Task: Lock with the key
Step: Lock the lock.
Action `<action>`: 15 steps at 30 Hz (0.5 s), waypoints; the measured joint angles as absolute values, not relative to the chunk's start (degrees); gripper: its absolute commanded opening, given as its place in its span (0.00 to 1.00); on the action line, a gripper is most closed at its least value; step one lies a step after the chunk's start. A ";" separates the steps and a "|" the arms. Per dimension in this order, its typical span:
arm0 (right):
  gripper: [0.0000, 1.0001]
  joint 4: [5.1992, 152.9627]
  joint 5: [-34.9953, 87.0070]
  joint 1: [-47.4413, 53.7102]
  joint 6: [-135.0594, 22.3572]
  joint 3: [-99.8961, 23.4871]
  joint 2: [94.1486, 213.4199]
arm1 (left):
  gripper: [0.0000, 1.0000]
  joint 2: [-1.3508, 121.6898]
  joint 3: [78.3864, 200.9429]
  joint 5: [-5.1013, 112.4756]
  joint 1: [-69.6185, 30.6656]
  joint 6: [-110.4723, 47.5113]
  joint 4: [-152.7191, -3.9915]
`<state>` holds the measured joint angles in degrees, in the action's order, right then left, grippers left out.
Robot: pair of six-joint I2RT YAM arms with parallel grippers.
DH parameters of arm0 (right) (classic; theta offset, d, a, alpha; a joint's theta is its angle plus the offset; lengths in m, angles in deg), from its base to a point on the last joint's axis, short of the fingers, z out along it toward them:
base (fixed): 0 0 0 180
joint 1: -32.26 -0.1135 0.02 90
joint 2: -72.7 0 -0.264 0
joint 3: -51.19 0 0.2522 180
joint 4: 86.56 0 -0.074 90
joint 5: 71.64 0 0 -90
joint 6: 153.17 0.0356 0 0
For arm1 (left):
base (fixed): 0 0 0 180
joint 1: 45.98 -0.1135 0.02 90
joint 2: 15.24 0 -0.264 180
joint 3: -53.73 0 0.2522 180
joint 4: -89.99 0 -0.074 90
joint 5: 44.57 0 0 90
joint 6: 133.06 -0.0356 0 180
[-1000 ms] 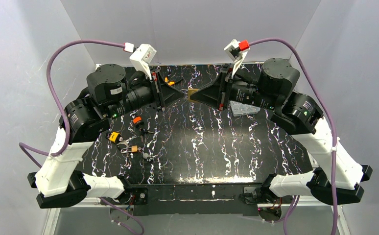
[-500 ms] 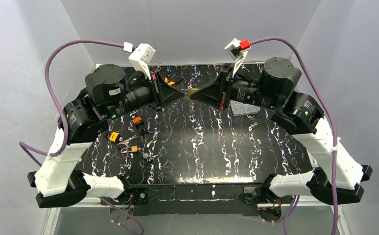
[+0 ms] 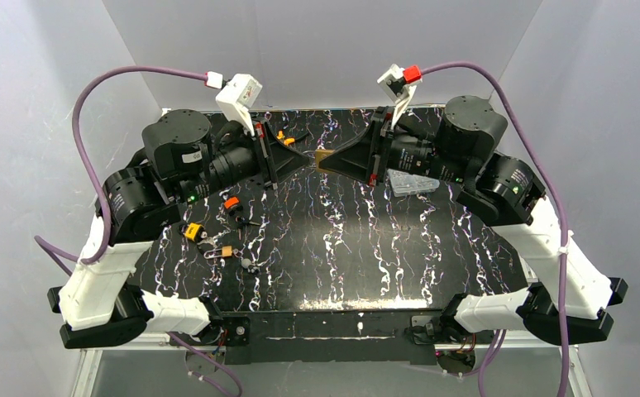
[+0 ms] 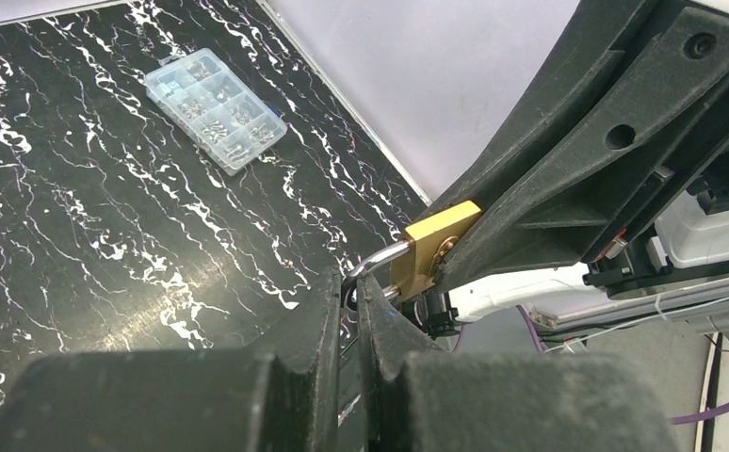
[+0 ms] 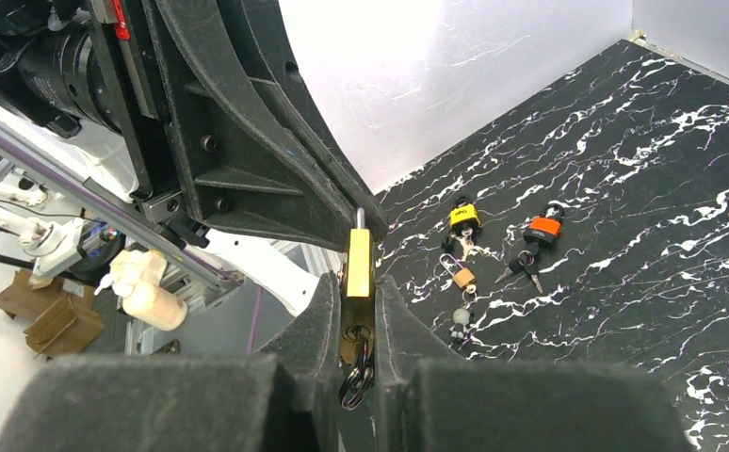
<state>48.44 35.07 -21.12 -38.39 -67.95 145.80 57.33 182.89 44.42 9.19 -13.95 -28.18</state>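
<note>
Where the two arms meet tip to tip above the far middle of the table, the brass padlock is held in the air between them. The right gripper pinches the padlock's body, one finger pressed against each flat side, with the shackle end pointing towards the left arm. A key ring dangles at the padlock's bottom end, down between the right fingers. Whether a key sits in the keyhole cannot be told. The left gripper has its fingers pressed together. The steel shackle curves down to their tips, though it is not clear whether they nip it or only touch it.

The one container is a clear plastic compartment box. It lies flat on the right side of the table, close under the right arm and apart from the lifted padlock. A grid divides it into cells, and several of these hold small metallic bits too small to name. Whether its lid is shut cannot be told.

Across the table from the box, on the left side, the other locks lie loose on the dark marbled surface. They are a yellow padlock, an orange padlock with keys beside it, and a small tan padlock just nearer the arms' bases.
</note>
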 measured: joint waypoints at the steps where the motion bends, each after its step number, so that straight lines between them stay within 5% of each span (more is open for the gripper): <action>1: 0.01 48.48 35.15 -21.12 -38.32 -67.95 145.85 | 0.00 57.38 182.97 44.24 9.33 -14.00 -28.11; 15: 0.01 50.35 35.66 -21.10 -37.86 -67.38 145.89 | 0.00 57.36 183.00 43.18 9.73 -13.53 -28.92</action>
<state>50.35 35.66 -21.10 -37.86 -67.38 145.89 57.36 183.00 43.18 9.73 -13.53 -28.92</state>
